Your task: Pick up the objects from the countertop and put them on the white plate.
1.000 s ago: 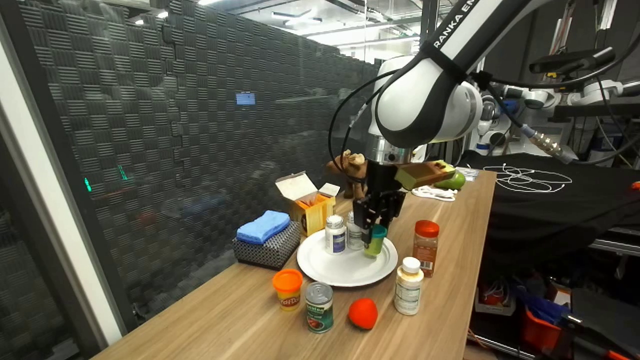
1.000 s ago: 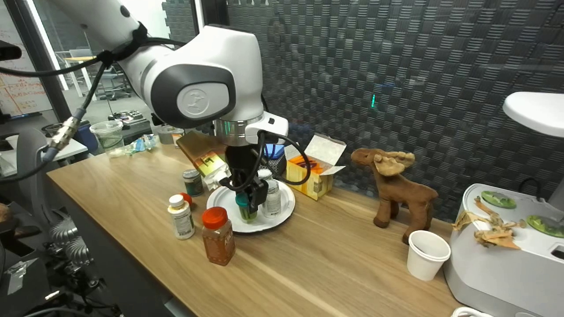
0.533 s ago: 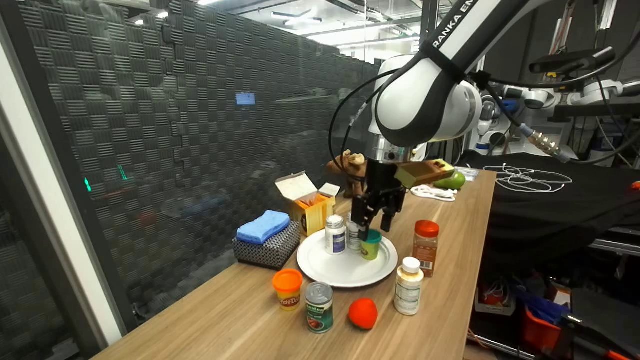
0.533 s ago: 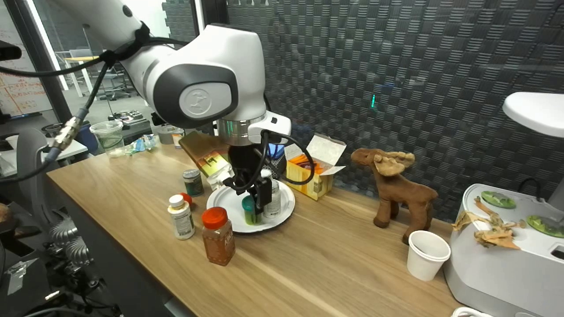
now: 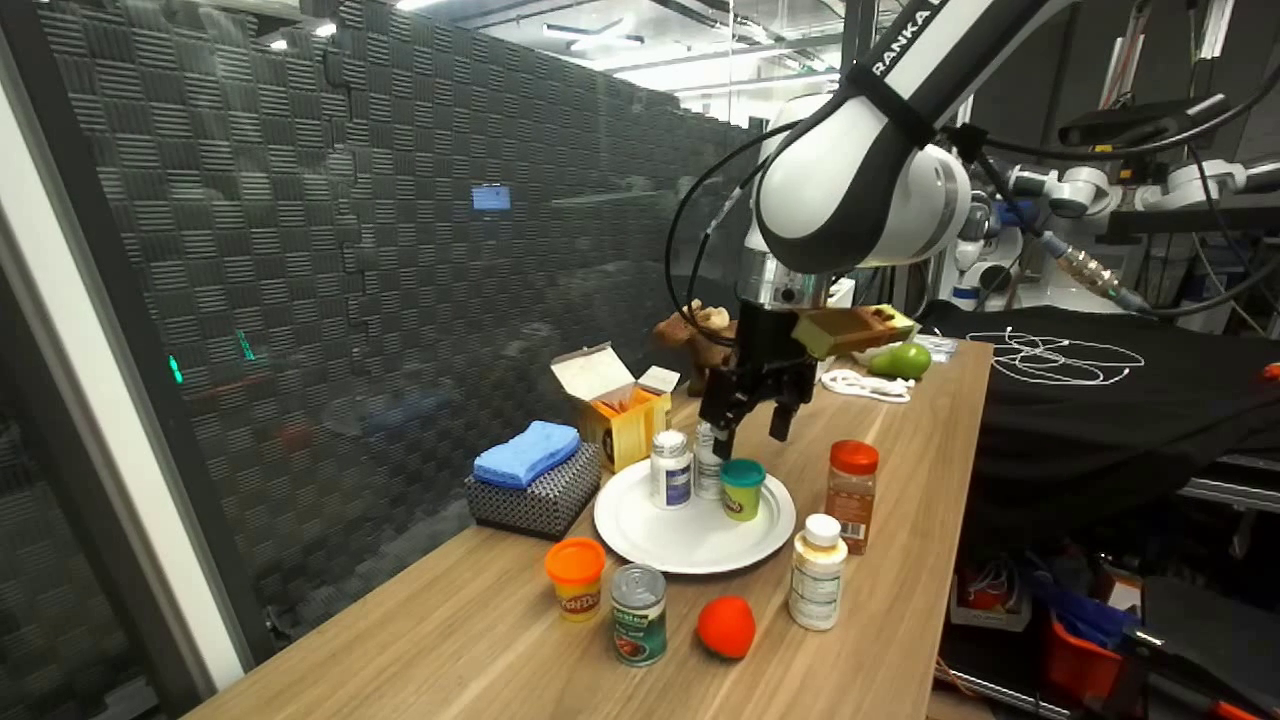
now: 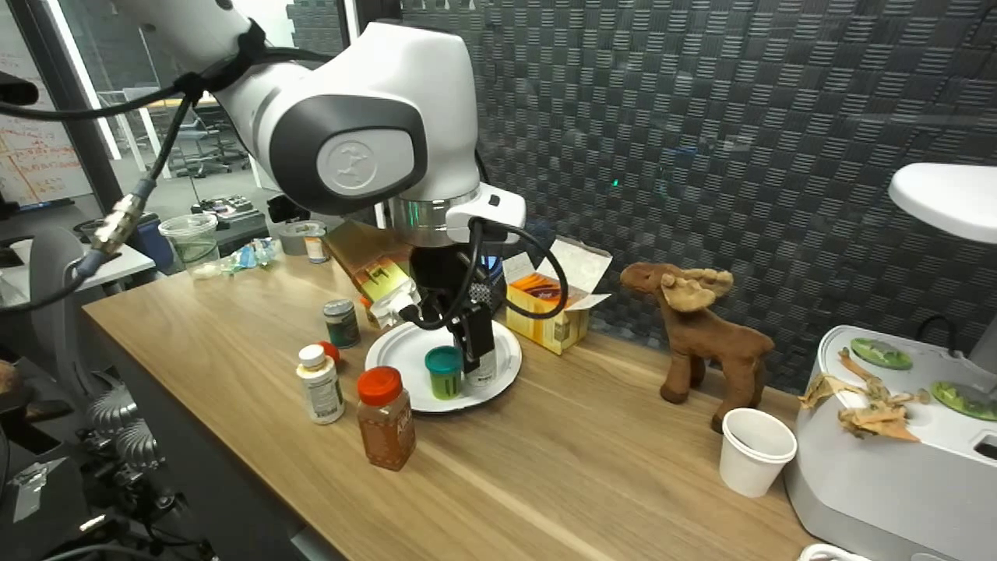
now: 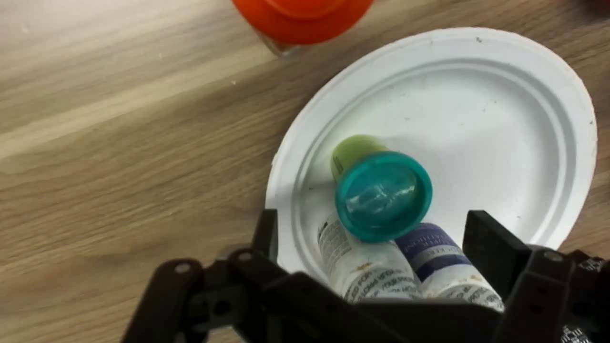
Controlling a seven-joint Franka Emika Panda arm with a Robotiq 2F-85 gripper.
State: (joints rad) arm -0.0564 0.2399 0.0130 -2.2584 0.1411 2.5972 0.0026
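In the wrist view, the top edge cuts off the red-lidded jar [image 7: 305,21]; the bottom edge cuts off the gripper [image 7: 370,221]. In an exterior view, the gripper obscures the upper part of a white bottle [image 6: 483,372] on the white plate [image 6: 401,351]; the cream bottle [image 6: 322,393] partly hides the orange ball [image 6: 331,353]. The cream bottle's print is illegible.

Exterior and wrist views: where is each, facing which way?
An exterior view: raised, near the can, looking along the countertop; arm and gripper show.
An exterior view: raised, farther from the can, facing diagonally to the dark wall; arm and gripper show.
Wrist view: above the open fingers, looking down at the plate and green tub; gripper shows, arm doesn't.
Both exterior views share the plate, can and green tub.
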